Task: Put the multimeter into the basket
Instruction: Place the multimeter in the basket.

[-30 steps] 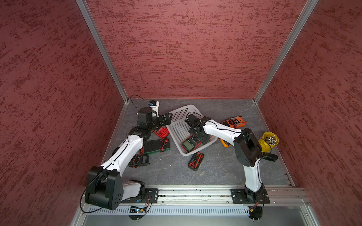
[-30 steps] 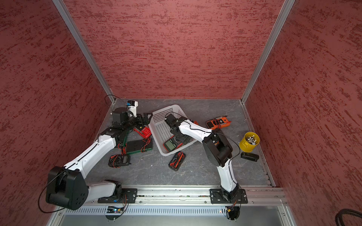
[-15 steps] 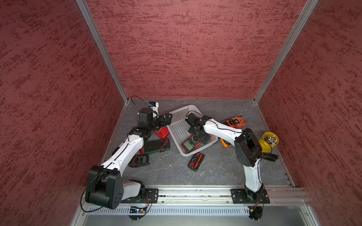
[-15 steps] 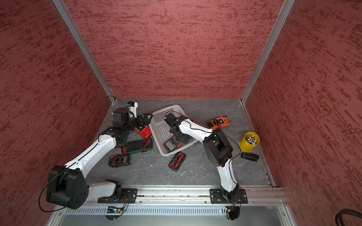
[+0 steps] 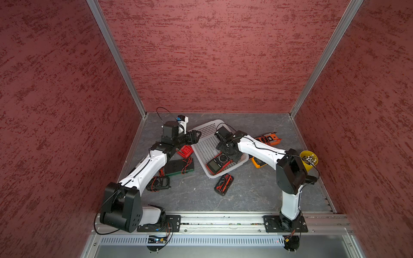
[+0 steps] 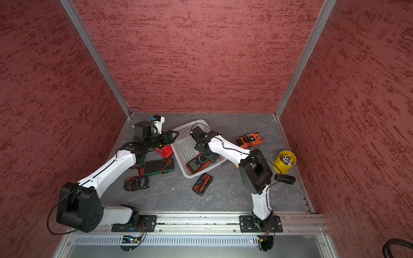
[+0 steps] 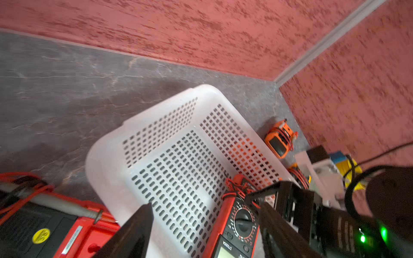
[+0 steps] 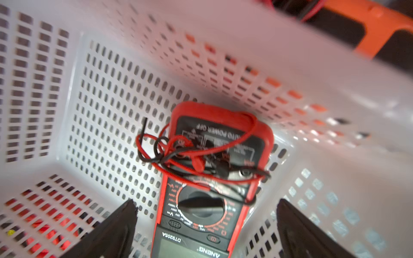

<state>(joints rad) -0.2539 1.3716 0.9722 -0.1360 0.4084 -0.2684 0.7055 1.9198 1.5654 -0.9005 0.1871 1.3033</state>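
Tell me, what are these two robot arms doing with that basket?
The red multimeter with red and black leads lies inside the white perforated plastic basket, in a corner. The right gripper hangs just above it with jaws wide open, not holding it. The left gripper sits at the basket's rim, jaws apart, gripping nothing I can see. An orange meter lies outside on the grey table.

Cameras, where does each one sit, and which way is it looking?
Top views: high in front, looking down at the table; left arm, right arm show.
Left wrist: beside the basket, looking across it; left gripper shows.
Right wrist: low over the basket, facing the red multimeter; right gripper shows.
Shared: both wrist views see the red multimeter.
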